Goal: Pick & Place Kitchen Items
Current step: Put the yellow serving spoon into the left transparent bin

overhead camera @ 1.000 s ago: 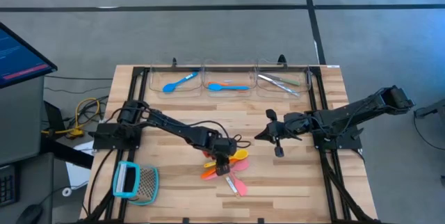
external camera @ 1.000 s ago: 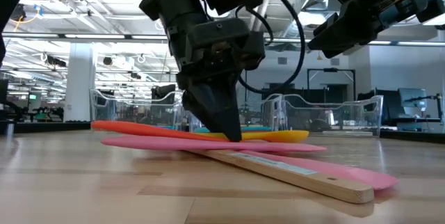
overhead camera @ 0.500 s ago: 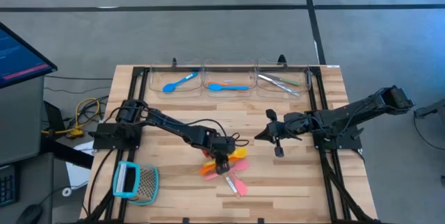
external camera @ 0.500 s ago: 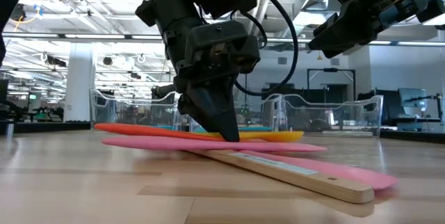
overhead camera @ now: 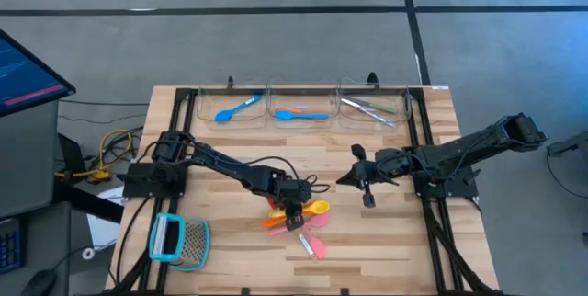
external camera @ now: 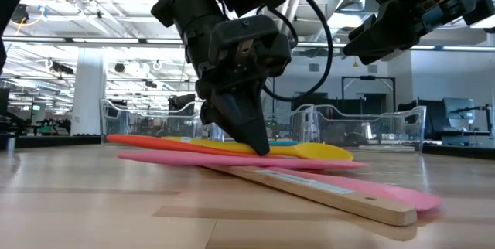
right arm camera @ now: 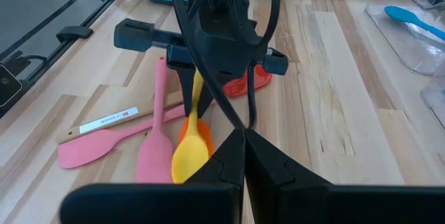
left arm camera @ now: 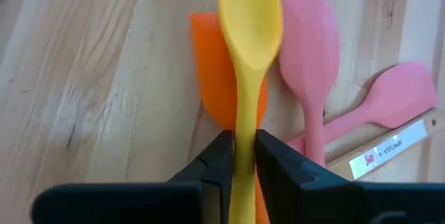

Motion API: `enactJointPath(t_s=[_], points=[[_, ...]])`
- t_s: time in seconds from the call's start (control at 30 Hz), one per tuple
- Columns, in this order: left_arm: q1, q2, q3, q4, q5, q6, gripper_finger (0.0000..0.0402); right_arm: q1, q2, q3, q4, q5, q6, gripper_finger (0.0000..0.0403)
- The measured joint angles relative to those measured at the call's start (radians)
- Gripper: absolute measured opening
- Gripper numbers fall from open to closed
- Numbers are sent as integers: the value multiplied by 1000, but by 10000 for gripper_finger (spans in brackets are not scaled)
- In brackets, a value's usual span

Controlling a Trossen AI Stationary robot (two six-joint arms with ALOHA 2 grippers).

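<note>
Down at the middle of the table (overhead camera: 367,232), left gripper (overhead camera: 296,222) clamped on the handle of the yellow spoon (left arm camera: 249,57), one dark finger (left arm camera: 217,161) pressed to each side of the slim stem, bowl pointing away from the fingertips. Beneath the spoon, an orange spatula (left arm camera: 212,78); just beside it, a pink spatula (left arm camera: 309,64); touching that, a second pink-headed spatula (left arm camera: 389,109) beside a labelled wooden handle, lying crosswise. Seen level with the tabletop, spoon bowl (external camera: 321,151) resting on top of the stacked orange and pink blades, with the gripper tip pressed down onto the pile. Near the same heap, a red piece (right arm camera: 252,79) partly hidden behind the left arm.

Over toward the right edge, right gripper (overhead camera: 367,188) held above the wood, well apart from the pile, fingers together on nothing.

Along the far edge, three clear bins (overhead camera: 303,105): a blue spoon (overhead camera: 236,108) in the left one, another blue utensil (overhead camera: 299,114) in the middle one, silvery metal pieces (overhead camera: 367,108) in the right one. Near the front left corner, a teal-framed mesh tool (overhead camera: 178,240).

Beyond the table, grey floor, a monitor (overhead camera: 28,71) off the left side with yellow cables (overhead camera: 110,153) nearby; at table height, a large hall with ceiling lights and more workstations behind.
</note>
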State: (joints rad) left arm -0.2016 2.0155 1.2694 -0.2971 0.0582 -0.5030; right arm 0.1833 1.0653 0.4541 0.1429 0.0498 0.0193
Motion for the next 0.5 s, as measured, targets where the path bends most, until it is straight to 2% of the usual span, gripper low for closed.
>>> enactJointPath(t_s=[0.2,0.5], points=[[0,0,0,1,11,0,9,0,0,0,0,0,0,1],[0,-9,0,2,14,29,8,0,0,0,0,0,0,1]])
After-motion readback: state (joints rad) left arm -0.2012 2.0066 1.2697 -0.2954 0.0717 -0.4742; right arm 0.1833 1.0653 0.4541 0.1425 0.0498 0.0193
